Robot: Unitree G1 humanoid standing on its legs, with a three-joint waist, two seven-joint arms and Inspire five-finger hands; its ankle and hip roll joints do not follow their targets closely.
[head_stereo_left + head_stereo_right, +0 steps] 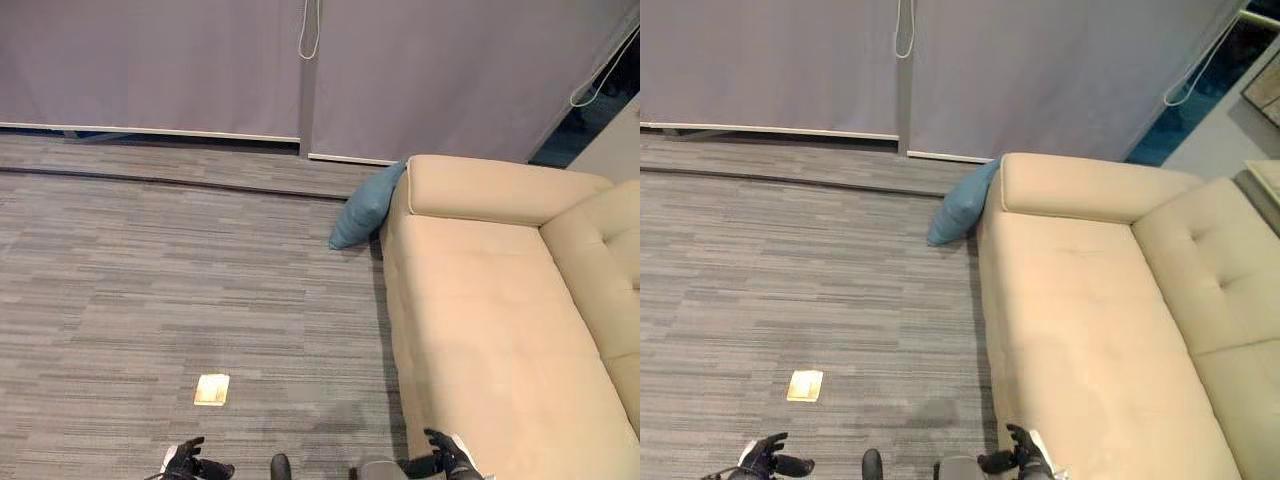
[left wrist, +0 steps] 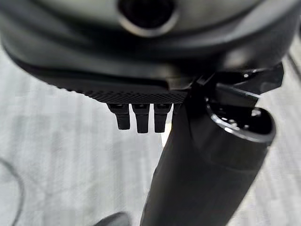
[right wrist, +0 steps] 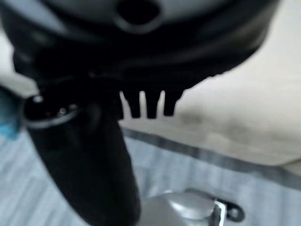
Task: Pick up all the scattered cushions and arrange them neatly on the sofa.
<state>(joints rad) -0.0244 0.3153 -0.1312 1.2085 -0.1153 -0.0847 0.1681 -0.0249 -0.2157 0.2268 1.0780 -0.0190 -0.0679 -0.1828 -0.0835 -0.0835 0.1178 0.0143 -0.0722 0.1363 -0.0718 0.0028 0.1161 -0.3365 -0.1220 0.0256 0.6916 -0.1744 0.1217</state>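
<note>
A blue cushion (image 1: 366,207) leans on the floor against the outer side of the beige sofa's (image 1: 480,300) armrest, also visible in the right eye view as the blue cushion (image 1: 962,204). The sofa seat holds no cushions. My left hand (image 1: 186,462) hangs low at the bottom edge over the carpet, fingers relaxed and holding nothing. My right hand (image 1: 450,456) hangs by the sofa's front corner, fingers loose and empty. Both wrist views show straight fingers (image 2: 137,117) and fingers (image 3: 151,104) with nothing past them but floor and sofa.
Grey striped carpet covers the floor. A small brass floor plate (image 1: 212,389) lies ahead of my left hand. Grey curtains (image 1: 200,60) hang along the far wall, with a cord loop (image 1: 309,35) between the panels.
</note>
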